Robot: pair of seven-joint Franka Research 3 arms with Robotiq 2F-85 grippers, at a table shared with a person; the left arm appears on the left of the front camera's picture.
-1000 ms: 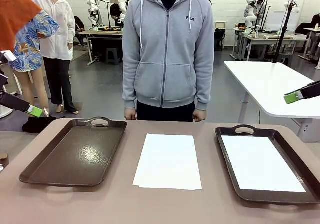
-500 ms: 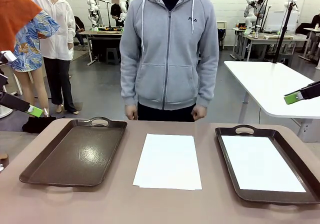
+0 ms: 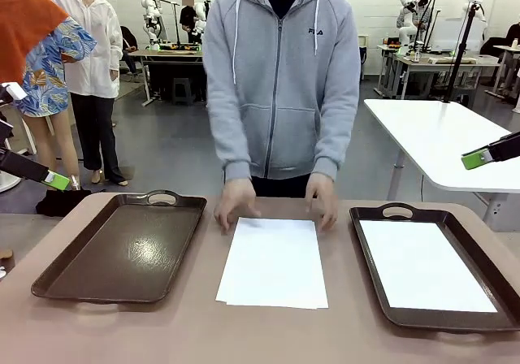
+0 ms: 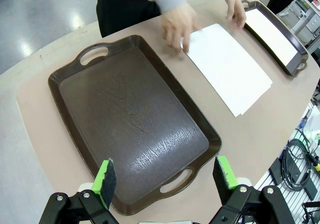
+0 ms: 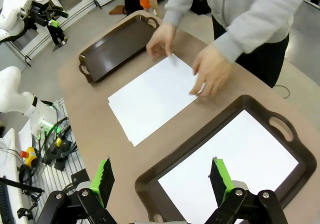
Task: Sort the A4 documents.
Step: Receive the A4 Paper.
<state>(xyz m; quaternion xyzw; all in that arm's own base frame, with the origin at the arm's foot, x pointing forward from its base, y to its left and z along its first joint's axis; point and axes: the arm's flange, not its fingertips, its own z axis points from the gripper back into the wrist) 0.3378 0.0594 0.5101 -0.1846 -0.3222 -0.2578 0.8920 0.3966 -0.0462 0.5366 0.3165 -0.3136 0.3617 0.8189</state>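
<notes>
Clock bearings are taken from the robot's side, with 12 at the person.

The table [image 3: 268,331] carries two brown trays. The left tray [image 3: 122,250], at 9 o'clock, is bare. The right tray [image 3: 447,321], at 3 o'clock, holds one white sheet [image 3: 424,266] lying flat on its floor. A stack of paper [image 3: 272,262] lies at the centre between the trays and touches neither.

Step in hand, as judged: one sheet is sorted and the stack is pending. The person leans in from 12 o'clock. The person's right hand [image 3: 236,204] hovers at the stack's 11 o'clock corner and the person's left hand [image 3: 323,203] at its 1 o'clock corner. The fingertips are still in the air and loosely spread. No sheet is pinched.

The next move calls for freeing the top sheet alone without dragging those beneath, then carrying it flat to a tray.

The left gripper [image 4: 165,174] hangs above the left tray's near handle, at about 8 o'clock. The right gripper [image 5: 162,180] hangs above the right tray's near end, at about 4 o'clock. Both have their green pads set wide apart and hold nothing.
</notes>
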